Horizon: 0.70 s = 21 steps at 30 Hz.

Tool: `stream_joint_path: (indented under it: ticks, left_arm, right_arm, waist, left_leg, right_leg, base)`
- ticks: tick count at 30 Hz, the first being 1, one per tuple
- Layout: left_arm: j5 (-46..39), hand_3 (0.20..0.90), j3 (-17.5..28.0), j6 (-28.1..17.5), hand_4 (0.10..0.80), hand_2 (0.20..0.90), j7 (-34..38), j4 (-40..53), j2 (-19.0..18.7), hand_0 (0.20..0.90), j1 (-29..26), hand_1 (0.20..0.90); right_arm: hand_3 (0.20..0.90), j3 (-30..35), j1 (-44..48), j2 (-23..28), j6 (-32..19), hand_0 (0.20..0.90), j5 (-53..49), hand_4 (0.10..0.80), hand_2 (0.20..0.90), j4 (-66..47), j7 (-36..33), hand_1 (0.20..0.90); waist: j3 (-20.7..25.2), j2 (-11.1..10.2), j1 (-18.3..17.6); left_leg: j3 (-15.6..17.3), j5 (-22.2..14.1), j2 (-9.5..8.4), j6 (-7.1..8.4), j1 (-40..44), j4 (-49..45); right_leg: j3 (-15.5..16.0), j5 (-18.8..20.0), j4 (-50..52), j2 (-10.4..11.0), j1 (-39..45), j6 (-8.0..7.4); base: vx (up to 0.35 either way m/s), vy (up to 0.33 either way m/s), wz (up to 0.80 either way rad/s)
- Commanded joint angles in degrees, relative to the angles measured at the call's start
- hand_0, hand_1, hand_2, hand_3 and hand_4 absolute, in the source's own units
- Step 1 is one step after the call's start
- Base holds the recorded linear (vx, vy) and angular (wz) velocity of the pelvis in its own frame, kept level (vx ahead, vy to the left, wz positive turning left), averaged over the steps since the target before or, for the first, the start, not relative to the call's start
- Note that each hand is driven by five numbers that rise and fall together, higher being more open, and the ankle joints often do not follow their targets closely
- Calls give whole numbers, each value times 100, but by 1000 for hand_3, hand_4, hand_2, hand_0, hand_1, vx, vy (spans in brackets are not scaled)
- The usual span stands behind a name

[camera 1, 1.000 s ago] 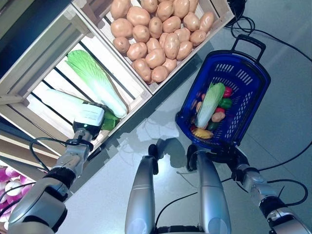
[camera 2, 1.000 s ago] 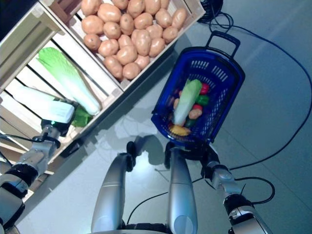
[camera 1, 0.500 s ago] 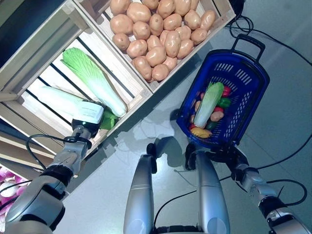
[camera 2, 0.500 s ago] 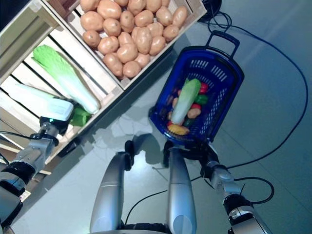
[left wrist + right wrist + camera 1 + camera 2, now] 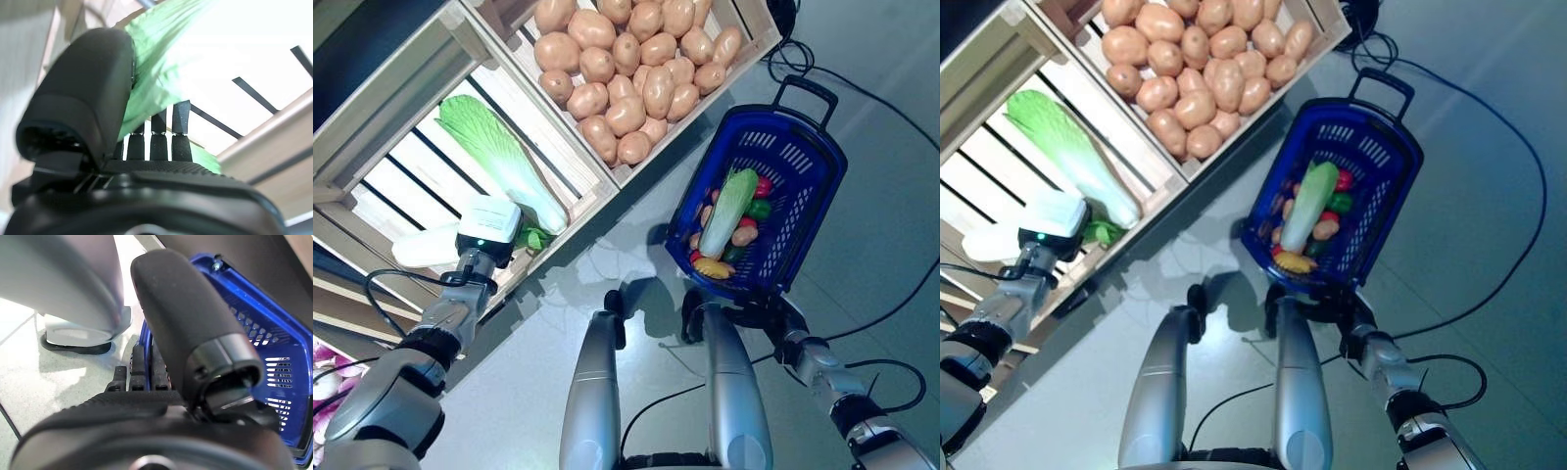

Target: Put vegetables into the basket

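A pale napa cabbage (image 5: 423, 247) lies inside the slatted wooden crate (image 5: 372, 186). My left hand (image 5: 83, 103) is shut on its green leafy end (image 5: 161, 73), thumb on one side and fingers curled on the other. A second, greener cabbage (image 5: 504, 162) rests further back in the same crate. On the floor at the right stands the blue basket (image 5: 803, 157), holding another cabbage (image 5: 729, 211) and several small vegetables. My right hand (image 5: 766, 313) is open at the basket's near rim (image 5: 274, 328).
A neighbouring crate (image 5: 756, 29) is heaped with potatoes (image 5: 636, 69). Purple and white vegetables (image 5: 323, 387) show at the lower left edge. The basket's handle (image 5: 808, 90) points away from me. Grey floor lies between the crates and the basket.
The pale cabbage's white end has slid out towards the crate's front edge with my left hand on it. The right hand stays open at the basket.
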<state>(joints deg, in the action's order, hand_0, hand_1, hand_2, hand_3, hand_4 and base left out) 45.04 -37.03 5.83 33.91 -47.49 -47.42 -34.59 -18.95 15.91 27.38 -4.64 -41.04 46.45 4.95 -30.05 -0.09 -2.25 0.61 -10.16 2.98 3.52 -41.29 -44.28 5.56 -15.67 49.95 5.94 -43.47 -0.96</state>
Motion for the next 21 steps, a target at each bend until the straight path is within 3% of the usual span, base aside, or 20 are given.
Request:
stream_joint_path:
  ticks: [1, 7, 15, 18, 19, 21]
  left_arm:
    - [-88, 300, 751, 46, 400, 300, 1006, 6, -366, 300, -142, 300]
    - [-197, 300, 906, -419, 400, 300, 1624, 703, -502, 300, -63, 300]
    - [-714, 300, 1312, -1018, 400, 300, 1542, 1971, -443, 300, 488, 300]
    - [-1353, 300, 1674, -1397, 400, 300, 1449, 2588, -187, 300, 929, 300]
    - [-1927, 300, 1908, -1649, 400, 300, 1373, 2859, 6, 300, 1160, 300]
    - [-2276, 300, 2302, -1984, 400, 300, 1136, 3216, 327, 300, 1508, 300]
  right_arm:
    - [900, 39, -120, 163, -409, 900, -83, 800, 900, -266, -151, 900]
    - [900, 79, -357, 91, -480, 900, 7, 800, 900, -206, -162, 900]
    - [900, 231, -728, -108, -563, 900, 171, 800, 900, -131, -182, 900]
    - [900, 330, -951, -204, -654, 900, 224, 800, 900, -190, -157, 900]
    - [900, 382, -1052, -280, -745, 900, 256, 800, 900, -197, -145, 900]
    - [900, 472, -1211, -372, -828, 900, 259, 800, 900, -260, -108, 900]
  waist:
    - [84, 59, -13]
    - [383, 55, 97]
    - [726, 31, 289]
    - [877, 20, 358]
    - [948, 24, 383]
    - [1035, 19, 420]
  left_leg:
    - [489, 226, -317, -179, 423, 611]
    - [345, 468, -430, -90, 1155, 1467]
    - [35, 781, -565, -59, 1994, 2538]
    - [-110, 870, -549, -49, 2323, 2945]
    - [-159, 909, -536, -51, 2495, 3138]
    - [-216, 968, -497, -36, 2725, 3413]
  right_leg:
    - [102, 761, -865, 81, 563, -201]
    - [284, 960, -1783, 183, 1307, -319]
    - [541, 1230, -3028, 291, 2297, -392]
    - [640, 1335, -3522, 292, 2724, -413]
    - [679, 1367, -3710, 281, 2916, -421]
    - [729, 1418, -3989, 260, 3196, -444]
  base:
    - [46, -16, 1]
    - [63, -8, 5]
    - [74, -17, 5]
    - [111, -38, -4]
    - [136, -43, -5]
    - [150, -52, 9]
